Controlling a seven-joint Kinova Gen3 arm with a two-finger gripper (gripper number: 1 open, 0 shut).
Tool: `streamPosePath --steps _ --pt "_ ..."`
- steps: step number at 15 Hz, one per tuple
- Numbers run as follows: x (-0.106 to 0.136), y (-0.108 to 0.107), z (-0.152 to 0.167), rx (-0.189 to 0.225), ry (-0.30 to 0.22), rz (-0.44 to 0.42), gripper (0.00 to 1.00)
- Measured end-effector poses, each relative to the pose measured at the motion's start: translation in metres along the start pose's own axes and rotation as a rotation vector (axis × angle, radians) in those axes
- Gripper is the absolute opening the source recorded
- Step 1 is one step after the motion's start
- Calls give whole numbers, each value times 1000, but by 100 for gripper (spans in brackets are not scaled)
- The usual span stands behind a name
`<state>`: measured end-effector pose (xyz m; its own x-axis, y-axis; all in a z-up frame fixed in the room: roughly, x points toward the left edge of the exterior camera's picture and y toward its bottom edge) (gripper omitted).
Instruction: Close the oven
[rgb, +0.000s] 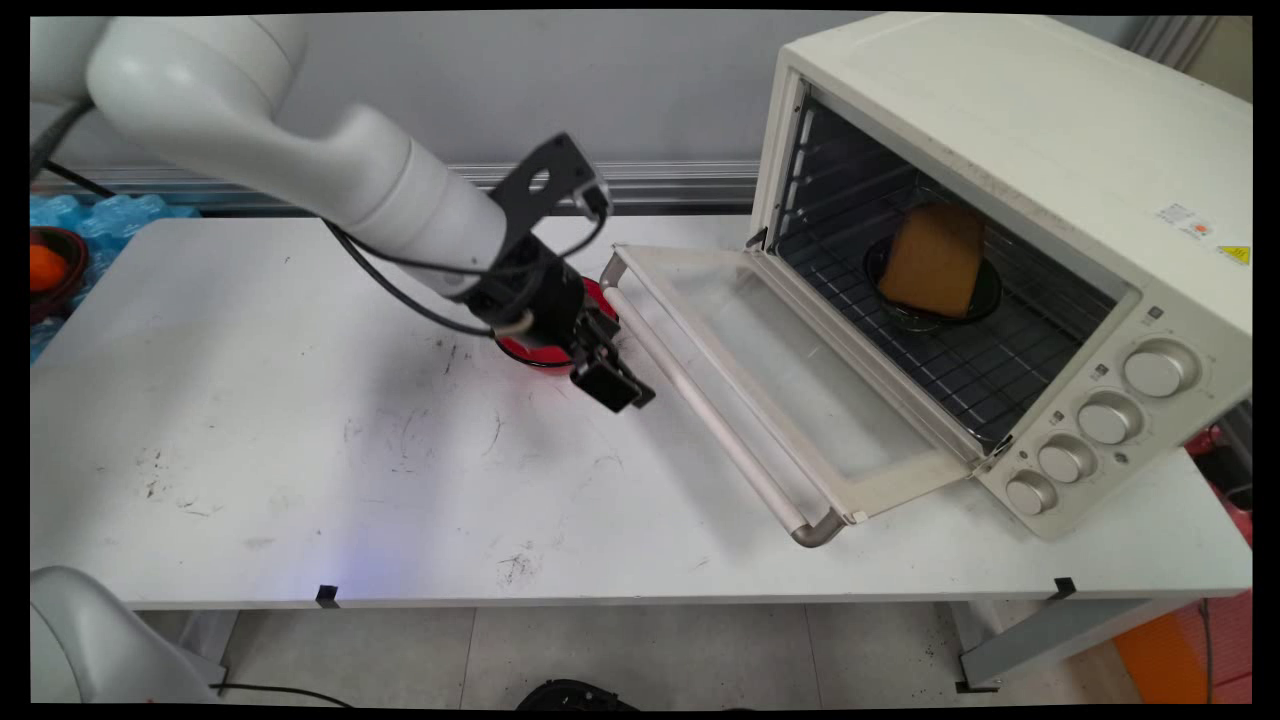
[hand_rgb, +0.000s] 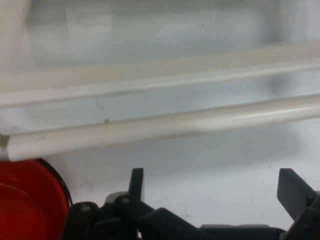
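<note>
1. Main view: we see the black gripper low over the white table, just left of the toaster oven's dropped-open door, pointing right at the door handle. A red bowl sits directly behind the wrist, mostly hidden by it.
2. Main view: inside the oven a brown, wedge-like piece of bread stands on a dark dish on the wire rack. At the far left a bowl with something orange sits off the table.
3. Main view: the finger gap is not readable here.
4. Hand view: the gripper is spread wide and grasps nothing; the fingertips stand well apart with bare table between them.
5. Hand view: the door handle runs straight across ahead, near but not touched. The red bowl fills the lower left corner, just beside the linkage.
6. Risk, our judgement: the wrist or cable could knock the bowl, being so close; pressing on the open door could tip the oven or shift it.
7. Only the main view shows the oven's contents; only the hand view shows the spread fingers.
</note>
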<state>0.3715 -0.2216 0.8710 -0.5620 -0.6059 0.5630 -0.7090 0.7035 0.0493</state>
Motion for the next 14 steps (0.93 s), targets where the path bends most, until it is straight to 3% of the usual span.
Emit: streamPosePath --steps 14 --pt "-22 5 73 0 15 27 100"
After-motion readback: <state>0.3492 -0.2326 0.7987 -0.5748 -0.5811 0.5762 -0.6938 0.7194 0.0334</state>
